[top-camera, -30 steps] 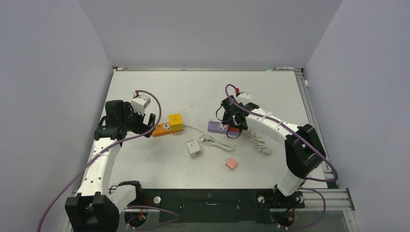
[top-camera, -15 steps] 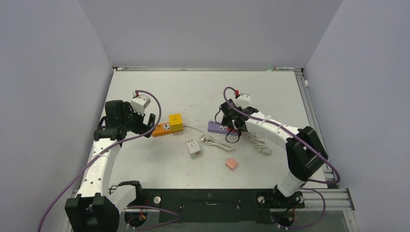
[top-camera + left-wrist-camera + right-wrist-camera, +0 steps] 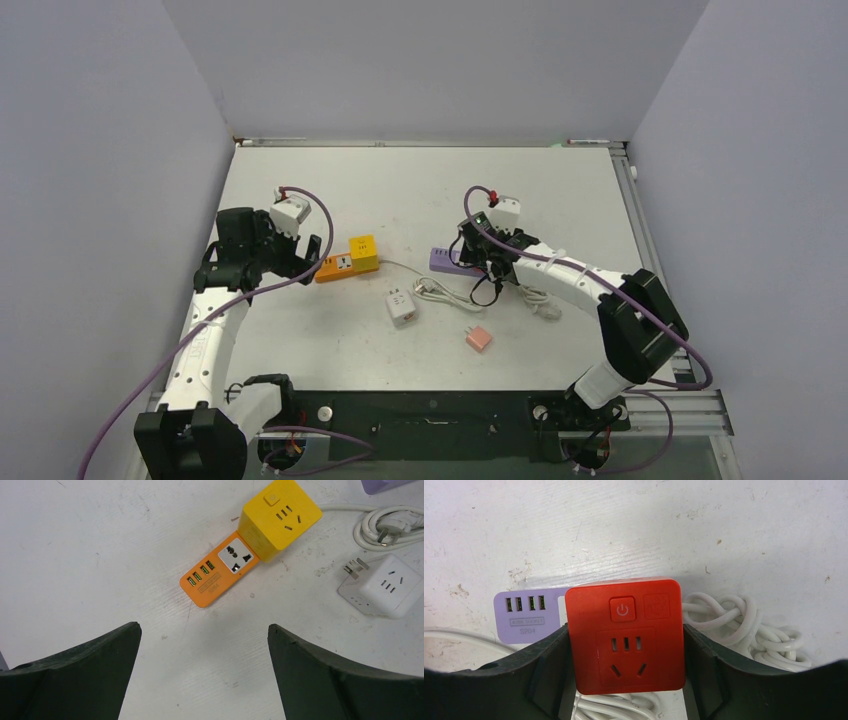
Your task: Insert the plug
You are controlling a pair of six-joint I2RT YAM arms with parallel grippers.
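My right gripper (image 3: 625, 647) is shut on a red cube plug adapter (image 3: 625, 630), one finger pressed to each side. The cube sits over the right end of a purple power strip (image 3: 526, 615), whose USB ports show to the left. In the top view the right gripper (image 3: 481, 262) hangs over the strip's (image 3: 441, 260) right end and hides the red cube. My left gripper (image 3: 202, 630) is open and empty, above bare table just short of an orange power strip (image 3: 215, 575).
A yellow cube adapter (image 3: 280, 517) is plugged into the orange strip (image 3: 335, 266). A white cube adapter (image 3: 402, 307) and a pink cube (image 3: 478, 338) lie at mid-table. A coiled white cable (image 3: 744, 625) lies right of the purple strip, another with a plug (image 3: 385, 527) beside the yellow cube.
My right wrist has swung round and shifted slightly over the purple strip, so the red cube no longer shows from above. The left arm has not moved.
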